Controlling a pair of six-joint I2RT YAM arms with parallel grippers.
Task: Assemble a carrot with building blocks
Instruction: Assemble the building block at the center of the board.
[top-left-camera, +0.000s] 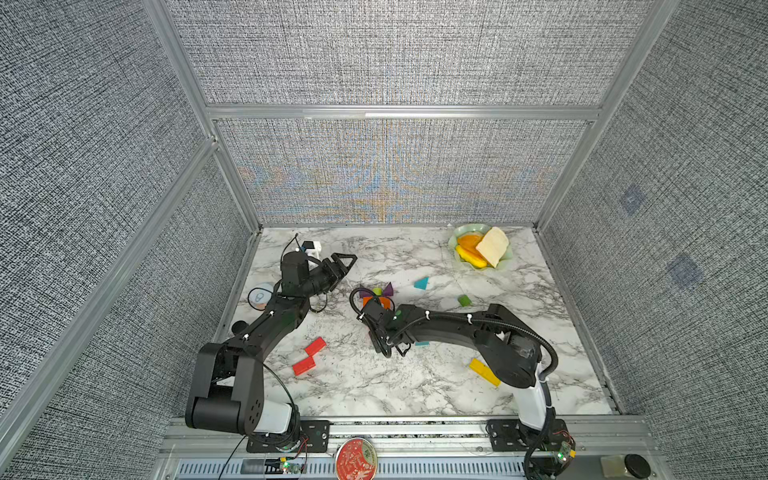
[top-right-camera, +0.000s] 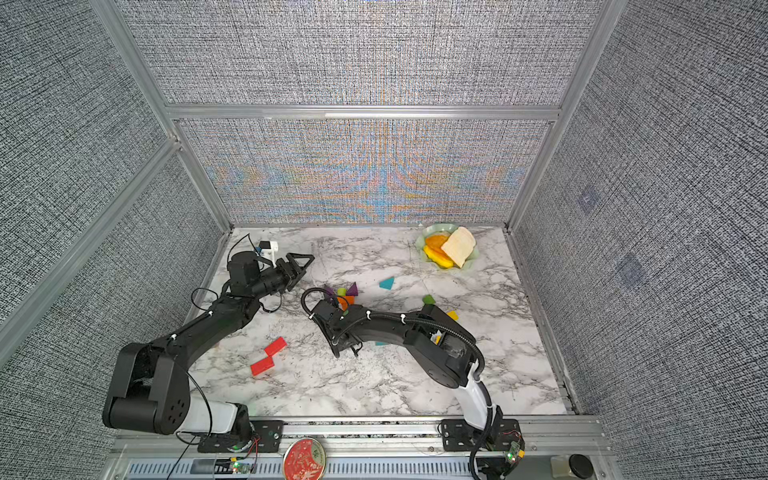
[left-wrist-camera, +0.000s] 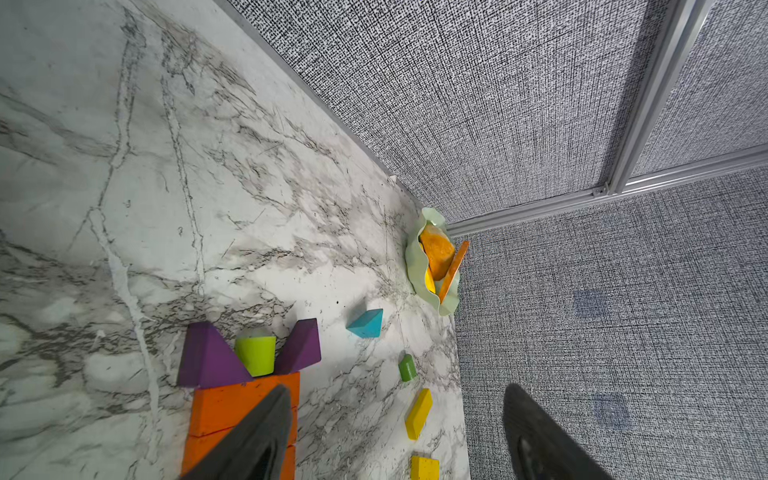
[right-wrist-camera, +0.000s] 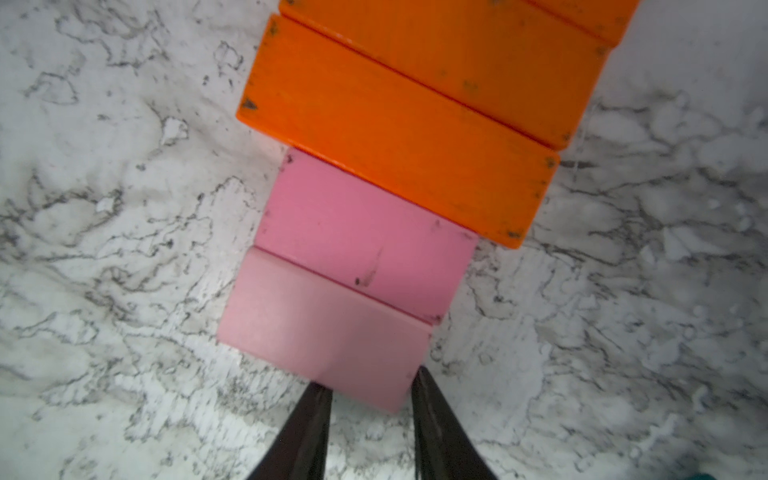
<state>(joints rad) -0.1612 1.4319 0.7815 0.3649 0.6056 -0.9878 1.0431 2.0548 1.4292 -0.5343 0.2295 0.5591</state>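
The carrot lies mid-table: two purple triangles (left-wrist-camera: 208, 361) and a lime-green stub (left-wrist-camera: 255, 353) top stacked orange bars (right-wrist-camera: 399, 137), followed by a pink bar (right-wrist-camera: 365, 237). My right gripper (right-wrist-camera: 370, 382) is opening at the end of a second pink bar (right-wrist-camera: 324, 328) lying against the first. In both top views the arm hides the pink bars, and the right gripper (top-left-camera: 390, 347) points down at the table. My left gripper (top-left-camera: 345, 259) hovers open and empty at the back left; one finger overlaps the orange bars in the left wrist view.
Loose blocks lie around: two red bars (top-left-camera: 309, 356) front left, a yellow bar (top-left-camera: 484, 371) by the right arm, teal triangles (top-left-camera: 422, 284) (top-left-camera: 422, 343), a green stub (top-left-camera: 464, 300). A green plate (top-left-camera: 457, 235) of toy food sits at the back right corner. Walls enclose the table.
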